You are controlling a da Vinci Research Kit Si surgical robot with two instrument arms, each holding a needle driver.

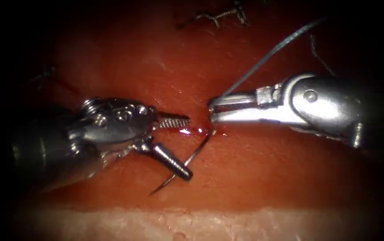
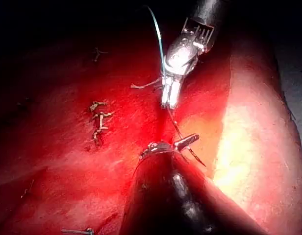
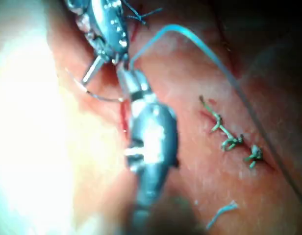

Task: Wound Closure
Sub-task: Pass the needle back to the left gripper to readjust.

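My right tool (image 1: 210,112) comes in from the right, its jaws shut on the curved needle (image 1: 195,154) near its tail end. The needle hangs free above the tissue (image 1: 263,165) and sweeps down and left to its sharp tip. It crosses the tip of my left tool's lower jaw. My left tool (image 1: 187,147) stands open wide and holds nothing. Thread (image 1: 268,56) runs from the right jaws up and to the right. Red fluid (image 1: 196,130) glints at the cut between the two tools. In the left wrist view the needle (image 2: 183,142) hangs from the right tool (image 2: 168,100).
Earlier stitches with knots (image 1: 219,17) lie on a separate closed cut beyond this one, also in the wrist views as stitches (image 2: 98,120) and stitches (image 3: 229,137). A cut thread end (image 3: 222,213) lies loose. The tissue's pale front edge (image 1: 201,223) runs below the tools.
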